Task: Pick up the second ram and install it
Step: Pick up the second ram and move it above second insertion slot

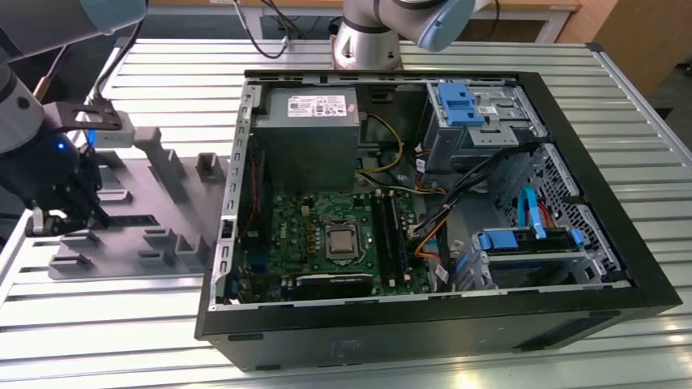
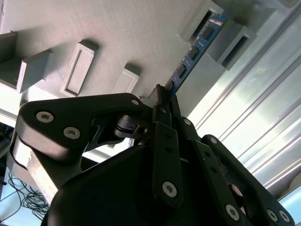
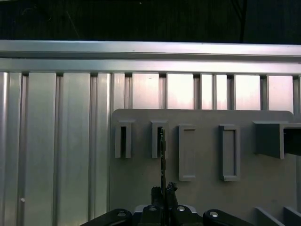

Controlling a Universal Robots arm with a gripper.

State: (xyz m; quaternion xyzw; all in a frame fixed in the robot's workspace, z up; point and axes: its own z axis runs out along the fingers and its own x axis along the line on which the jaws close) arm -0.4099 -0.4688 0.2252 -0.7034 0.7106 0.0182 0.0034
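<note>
Gripper [image 1: 54, 212] sits at the far left edge of the exterior view, low over the grey holder tray [image 1: 151, 203]. In the second wrist view its fingertips [image 2: 162, 94] are pinched together on one end of the second ram [image 2: 194, 47], so it's clamped on the stick, not open.

The stick runs straight out from the fingertips, long axis in line with the gripper. Its far end reaches in between two of the tray's slotted blocks [image 2: 214, 28]. In the first wrist view the gripper [image 3: 163, 190] and the ram [image 3: 162, 150] line up edge-on with one of those blocks [image 3: 159, 139]. I honestly can't tell if the board has come clear of the holder tray [image 3: 207, 197] or is seated in it.

The bit that matters, as I read it: the memory slots [image 1: 387, 235] are well apart from the gripper, off toward the exterior view's right. They're down inside the open computer case [image 1: 433, 328], on the green motherboard [image 1: 313, 219] in the centre of the frame. Those slots run top-to-bottom in the picture — so that's the line the stick's long axis has to match. The tray and the case both sit on the slatted aluminium table [image 1: 108, 340], and the case wall stands between them.
</note>
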